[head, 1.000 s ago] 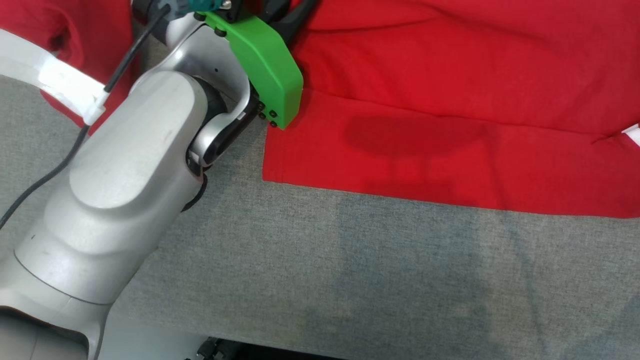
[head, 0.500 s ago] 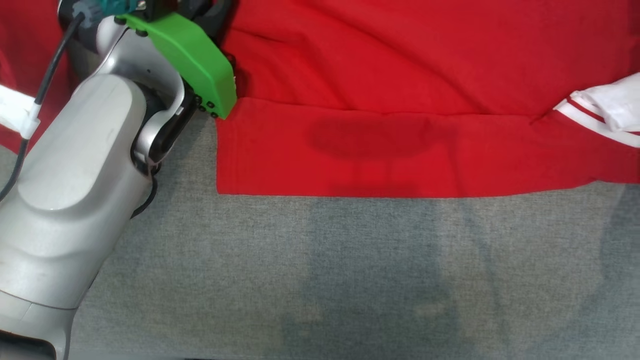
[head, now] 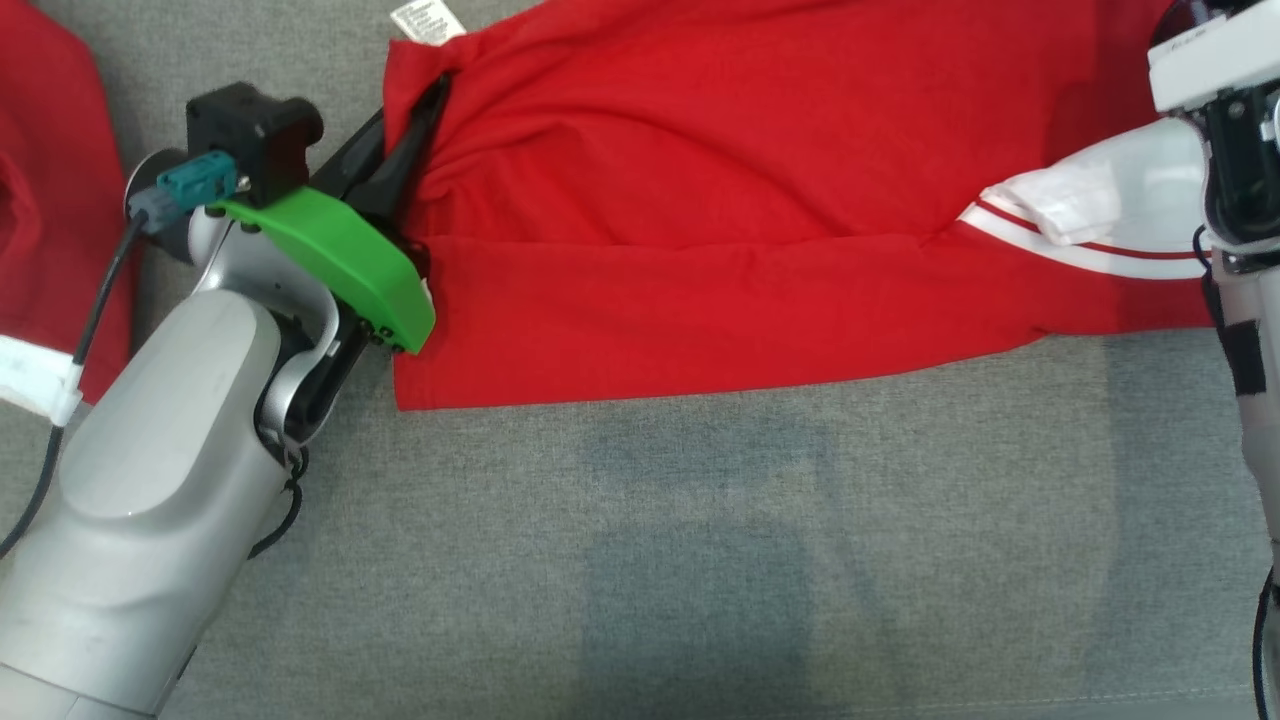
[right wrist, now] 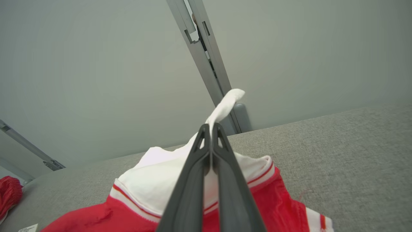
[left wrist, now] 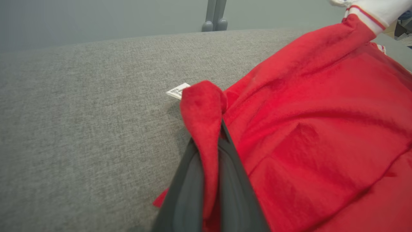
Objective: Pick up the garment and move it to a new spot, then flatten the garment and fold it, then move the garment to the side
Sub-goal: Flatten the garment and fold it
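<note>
Head view: the red garment [head: 720, 200] lies spread on the grey surface [head: 700, 550] across the upper half of the frame, hem toward the bottom. Its white collar part [head: 1080, 215], w/ 1 red stripe, is at the right edge. The left gripper [head: 435, 95] reaches in from the left side, fingers closed on the garment's left edge – a white label [head: 425, 20] lies just above. The right arm [head: 1215, 70] is in the upper right corner, its claw hidden there. A 2nd red cloth [head: 40, 200] is at the far left, apart from the garment.

Left wrist view: the left gripper [left wrist: 209, 135] pinches 1 fold of red fabric btw. its 2 fingers; the fold sticks up above the tips. The rest of the garment [left wrist: 322, 129] fills the right side, the label [left wrist: 177, 91] is just beside the fold.

Right wrist view: the right gripper [right wrist: 210, 127] is closed narrow on the white collar part [right wrist: 161, 180] – a thin white strip [right wrist: 227, 103] comes out above the tips. Red fabric is at the bottom, grey surface [right wrist: 338, 145] at the right.
</note>
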Robot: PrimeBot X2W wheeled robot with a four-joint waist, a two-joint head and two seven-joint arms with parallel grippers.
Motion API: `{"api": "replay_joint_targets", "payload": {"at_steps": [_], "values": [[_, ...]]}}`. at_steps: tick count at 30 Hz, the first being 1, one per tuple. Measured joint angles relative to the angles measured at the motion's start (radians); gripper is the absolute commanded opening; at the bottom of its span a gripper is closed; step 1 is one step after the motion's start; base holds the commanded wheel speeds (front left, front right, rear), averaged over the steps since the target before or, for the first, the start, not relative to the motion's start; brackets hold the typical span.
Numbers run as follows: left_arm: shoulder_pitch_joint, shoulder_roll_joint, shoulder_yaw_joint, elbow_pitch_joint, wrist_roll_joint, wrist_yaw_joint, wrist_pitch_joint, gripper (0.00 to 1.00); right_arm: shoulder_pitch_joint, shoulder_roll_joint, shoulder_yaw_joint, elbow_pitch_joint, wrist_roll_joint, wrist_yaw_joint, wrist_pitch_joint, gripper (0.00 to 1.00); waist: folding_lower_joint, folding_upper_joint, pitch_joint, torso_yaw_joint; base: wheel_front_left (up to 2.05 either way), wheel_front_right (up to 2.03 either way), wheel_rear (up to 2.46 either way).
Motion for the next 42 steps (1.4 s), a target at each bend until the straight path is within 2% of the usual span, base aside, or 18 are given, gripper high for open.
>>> {"api": "replay_joint_targets", "payload": {"at_steps": [6, 14, 20, 27, 28, 29, 31, 32, 33, 34, 36, 38, 39, 42], "values": [[0.082, 0.035, 0.002, 0.032, -0.001, -0.007, -0.058, 0.0, 0.152, 0.044, -0.004, -0.051, 0.0, 0.01, -0.119, 0.0, 0.0, 0.0, -0.077, -0.028, 0.0, 0.0, 0.0], [0.201, 0.037, -0.011, 0.063, -0.006, -0.016, -0.102, 0.0, 0.387, 0.105, 0.027, 0.0, 0.033, 0.018, -0.153, 0.0, 0.0, 0.0, -0.168, -0.068, 0.0, 0.0, 0.0], [0.302, 0.036, -0.019, 0.079, -0.031, -0.016, -0.12, 0.0, 0.485, 0.11, 0.051, 0.026, 0.032, 0.027, -0.16, 0.0, 0.0, 0.0, -0.26, -0.113, 0.0, 0.0, 0.0], [0.322, 0.034, -0.039, 0.04, -0.023, -0.016, -0.131, 0.02, 0.528, 0.101, 0.046, 0.028, 0.026, 0.03, -0.163, 0.0, -0.0001, 0.0, -0.336, -0.149, 0.0, 0.0, 0.0], [0.322, 0.034, -0.041, 0.034, -0.018, -0.016, -0.133, 0.04, 0.533, 0.1, 0.045, 0.028, 0.024, 0.03, -0.169, 0.02, -0.0001, 0.0, -0.344, -0.152, 0.0, 0.0, 0.0], [0.322, 0.034, -0.041, 0.026, -0.017, -0.016, -0.133, 0.07, 0.535, 0.098, 0.045, 0.028, 0.021, 0.029, -0.169, 0.12, -0.0001, 0.0, -0.35, -0.155, 0.0, 0.0, 0.0], [0.322, 0.035, -0.04, 0.016, -0.014, -0.015, -0.133, 0.11, 0.535, 0.099, 0.051, 0.029, 0.014, 0.029, -0.169, 0.44, 0.0, 0.0, -0.359, -0.159, 0.0, 0.0, 0.0], [0.323, 0.037, -0.041, 0.016, -0.01, -0.013, -0.133, 0.13, 0.535, 0.099, 0.057, 0.032, 0.004, 0.029, -0.169, 0.76, 0.0, 0.0, -0.362, -0.161, 0.0, 0.0, 0.0], [0.326, 0.039, -0.04, 0.015, -0.01, -0.008, -0.133, 0.16, 0.535, 0.099, 0.063, 0.036, -0.003, 0.029, -0.169, 0.91, -0.0001, 0.0, -0.363, -0.162, 0.0, 0.0, 0.0], [0.331, 0.041, -0.04, 0.013, -0.01, -0.003, -0.133, 0.21, 0.534, 0.098, 0.07, 0.041, -0.014, 0.029, -0.169, 1.0, -0.0001, 0.0, -0.363, -0.162, 0.0, 0.0, 0.0], [0.347, 0.044, -0.044, 0.014, -0.01, 0.002, -0.133, 0.42, 0.531, 0.098, 0.078, 0.056, -0.029, 0.025, -0.169, 1.0, 0.0, 0.0, -0.359, -0.162, 0.0, 0.0, 0.0], [0.369, 0.046, -0.053, 0.019, -0.009, 0.01, -0.131, 0.85, 0.531, 0.098, 0.083, 0.077, -0.036, 0.023, -0.169, 1.0, -0.0001, 0.0, -0.357, -0.161, 0.0, 0.0, 0.0], [0.38, 0.048, -0.06, 0.019, -0.009, 0.01, -0.131, 1.0, 0.531, 0.098, 0.083, 0.083, -0.039, 0.022, -0.169, 1.0, 0.0, 0.0, -0.356, -0.16, 0.0, 0.0, 0.0], [0.404, 0.045, -0.078, 0.019, -0.009, 0.011, -0.121, 1.0, 0.53, 0.098, 0.072, 0.091, -0.038, 0.008, -0.169, 1.0, 0.0, 0.0, -0.355, -0.153, 0.0, 0.0, 0.0]]}}
